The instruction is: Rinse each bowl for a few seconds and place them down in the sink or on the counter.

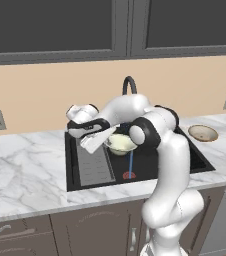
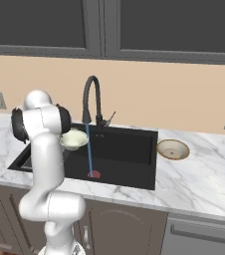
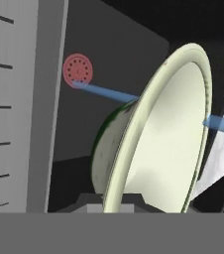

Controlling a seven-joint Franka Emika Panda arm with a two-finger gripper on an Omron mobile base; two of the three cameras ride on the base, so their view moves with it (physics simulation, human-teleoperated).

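Bowls sit apart here: the pale cream-green bowl hangs above the black sink, pinched at its rim by the gripper, whose jaws are pressed tight onto the thin wall. The shallow beige bowl with a brownish rim rests on the marble counter just beside the sink's right edge.

From the left base view, the arm's elbow covers most of the faucet, leaving its black arch visible above, and a short stretch of the blue water stream falls below the held bowl to the red drain. The grey ribbed rack lies in the sink's left part.

From the right base view, the whole faucet and its spout are plain, and the stream runs from the spout down to the drain, passing just beside the held bowl's right edge; the arm hides the gripper there.

From the hand view, the bowl appears on edge, its pale inside facing right and a greenish outer wall to the left, with the stream crossing behind it toward the drain.
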